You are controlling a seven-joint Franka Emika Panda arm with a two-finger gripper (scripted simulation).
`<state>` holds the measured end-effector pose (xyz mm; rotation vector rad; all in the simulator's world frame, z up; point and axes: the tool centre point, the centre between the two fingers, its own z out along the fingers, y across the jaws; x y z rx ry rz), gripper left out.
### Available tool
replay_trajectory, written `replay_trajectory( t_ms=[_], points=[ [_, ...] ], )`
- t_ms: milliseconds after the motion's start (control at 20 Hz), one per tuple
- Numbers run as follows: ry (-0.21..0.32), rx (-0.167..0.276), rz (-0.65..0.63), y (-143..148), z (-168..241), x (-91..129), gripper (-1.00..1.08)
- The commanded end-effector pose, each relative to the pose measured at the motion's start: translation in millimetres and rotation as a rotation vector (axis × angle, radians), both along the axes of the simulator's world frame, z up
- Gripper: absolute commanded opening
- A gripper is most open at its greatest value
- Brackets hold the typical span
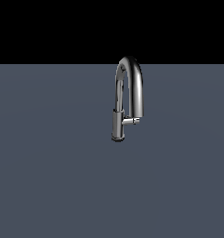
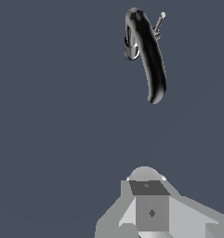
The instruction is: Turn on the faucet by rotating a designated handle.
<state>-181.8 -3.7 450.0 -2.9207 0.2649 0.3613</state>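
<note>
The chrome faucet (image 1: 140,88) stands upright on the grey surface, with a tall arched spout and a darker cylindrical base (image 1: 117,126). The handle (image 1: 131,121), a short thin rod, sticks out from the base toward the exterior view's right. In the wrist view I look down on the faucet (image 2: 150,60), and the handle (image 2: 159,23) shows as a thin rod with a small knob end beside the spout. My gripper (image 2: 146,176) shows only in the wrist view, well apart from the faucet. Its fingers (image 2: 151,209) sit together with no gap and hold nothing.
A flat blue-grey surface (image 1: 53,176) spreads all around the faucet. Black background lies behind it. My arm does not show in the exterior view.
</note>
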Motion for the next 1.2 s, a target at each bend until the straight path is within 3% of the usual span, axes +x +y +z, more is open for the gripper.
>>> replay_trajectory(
  t_ms=[0, 1150],
  points=[
    [0.035, 0.028, -0.03, -2, -4, 14, -1.0],
    [0.376, 0.309, -0.315, -32, -63, 131, -1.0]
  ],
)
